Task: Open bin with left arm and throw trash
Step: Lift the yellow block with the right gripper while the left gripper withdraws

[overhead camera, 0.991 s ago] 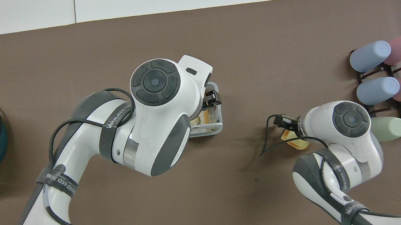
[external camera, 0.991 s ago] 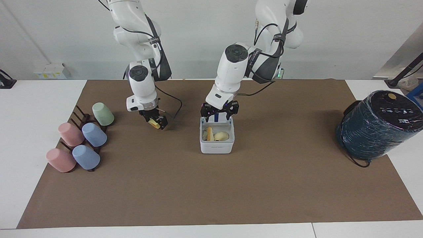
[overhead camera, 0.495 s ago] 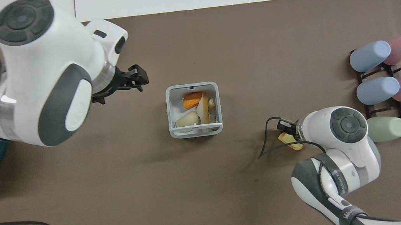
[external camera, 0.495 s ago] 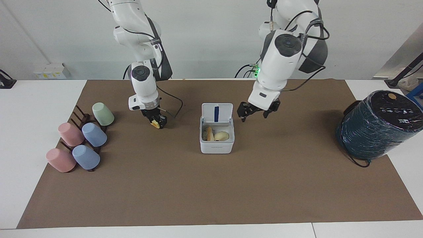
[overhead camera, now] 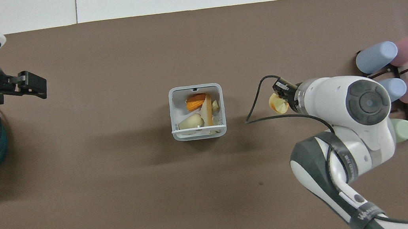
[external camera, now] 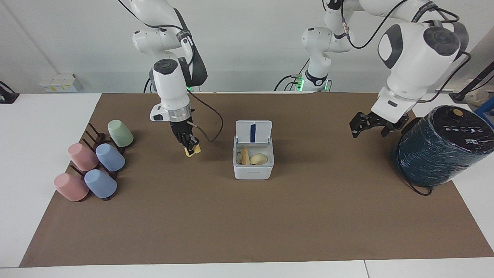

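The white bin [external camera: 252, 172] stands mid-mat with its lid [external camera: 253, 133] hinged upright and open. It also shows in the overhead view [overhead camera: 172, 115]. Inside lie a cream lump [external camera: 259, 158], a pale wedge [overhead camera: 208, 110] and an orange scrap [overhead camera: 196, 101]. My right gripper [external camera: 189, 143] is shut on the yellow apple core low over the mat, between the cup rack and the bin; the core also shows in the overhead view [overhead camera: 278, 103]. My left gripper [external camera: 371, 128] is open and empty in the air beside the teal cylinder, well away from the bin.
The big dark teal wrapped cylinder [external camera: 440, 144] stands at the left arm's end of the mat. A dark rack [external camera: 96, 139] with pink, blue and green cups [external camera: 110, 157] stands at the right arm's end. A brown mat [external camera: 247, 224] covers the table.
My left gripper has left the bin's lid, which stays open, and swung away to the teal cylinder. My right gripper has carried the yellow apple core a little toward the bin.
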Available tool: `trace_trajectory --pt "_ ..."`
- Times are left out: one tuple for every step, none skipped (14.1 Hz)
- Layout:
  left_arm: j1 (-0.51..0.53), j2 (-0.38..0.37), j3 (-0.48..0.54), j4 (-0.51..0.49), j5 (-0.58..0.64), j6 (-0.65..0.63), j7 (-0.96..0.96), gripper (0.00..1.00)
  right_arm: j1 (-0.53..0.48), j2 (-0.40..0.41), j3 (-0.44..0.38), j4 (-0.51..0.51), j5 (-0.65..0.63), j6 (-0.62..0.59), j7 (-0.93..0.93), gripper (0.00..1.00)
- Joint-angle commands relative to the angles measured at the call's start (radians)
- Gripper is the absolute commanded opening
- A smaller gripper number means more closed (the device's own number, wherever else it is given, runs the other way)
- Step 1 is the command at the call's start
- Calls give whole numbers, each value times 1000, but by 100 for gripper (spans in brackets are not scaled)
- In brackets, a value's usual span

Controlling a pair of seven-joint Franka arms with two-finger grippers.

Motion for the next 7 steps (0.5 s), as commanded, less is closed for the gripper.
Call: trace_trajectory --pt "12 -78 -16 -7 36 -81 25 100 -17 103 8 203 22 -68 35 0" --pt "10 -93 -16 -8 36 -92 25 100 -18 119 8 251 46 -79 44 0" --pt "10 -110 -17 -11 34 -93 23 100 -8 131 8 289 59 -99 43 0" --pt "10 -119 -19 -11 33 -93 23 100 3 154 8 331 61 -131 43 0" --pt "7 -124 -19 -13 31 -93 23 100 26 177 9 368 65 -147 55 0" --pt "4 -128 -20 -13 28 -93 23 100 61 203 9 398 79 -145 100 0" --pt "3 -130 -20 -13 27 -90 23 100 80 223 9 426 90 -151 154 0"
